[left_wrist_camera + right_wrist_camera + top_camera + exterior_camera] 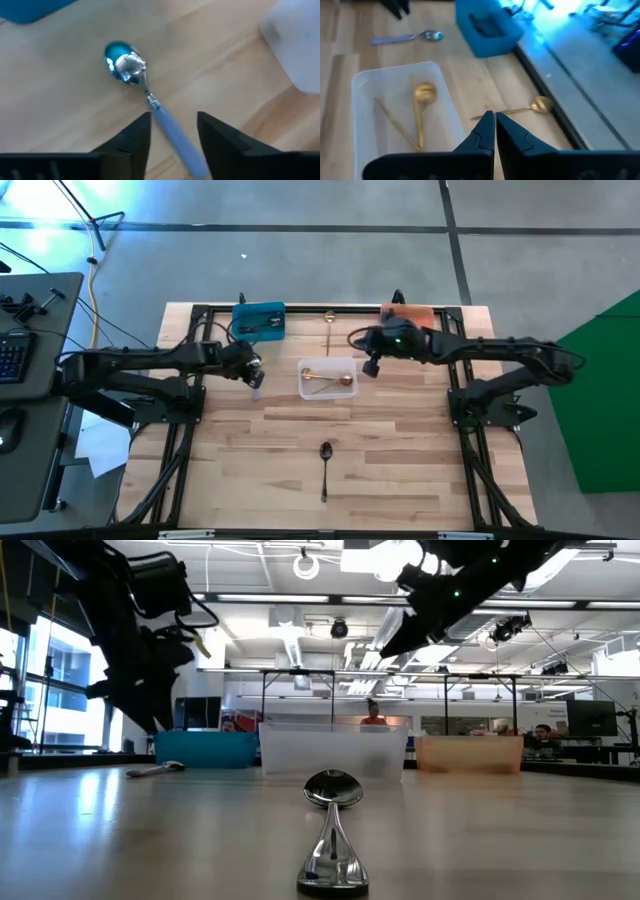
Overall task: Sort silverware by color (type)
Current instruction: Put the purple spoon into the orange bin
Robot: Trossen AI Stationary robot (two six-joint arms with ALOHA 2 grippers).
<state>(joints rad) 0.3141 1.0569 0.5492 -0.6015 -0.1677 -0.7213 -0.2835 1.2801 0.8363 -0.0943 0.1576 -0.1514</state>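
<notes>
the shiny lilac-handled silver spoon [145, 92] lies not yet grasped below the parted left gripper [172, 135] fingers, while the shut, empty right gripper [495, 131] is aimed at the slim gold spoon [520, 110] beside the clear plastic bin [365, 82], to be grasped next.

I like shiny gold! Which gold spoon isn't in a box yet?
The gold spoon lying on the bare table's far edge, beyond the clear bin. The other gold ones lie inside that bin.

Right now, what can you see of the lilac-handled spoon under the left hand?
The lilac spoon lies flat on the bare wood table, outside every bin. Its shiny silver bowl reflects blue; a thin metal neck joins a pale lilac handle that looks like plastic. The handle runs below the fingers of the open left hand, which do not appear to touch it. The blue bin sits just beyond it, the clear bin to one side.
</notes>
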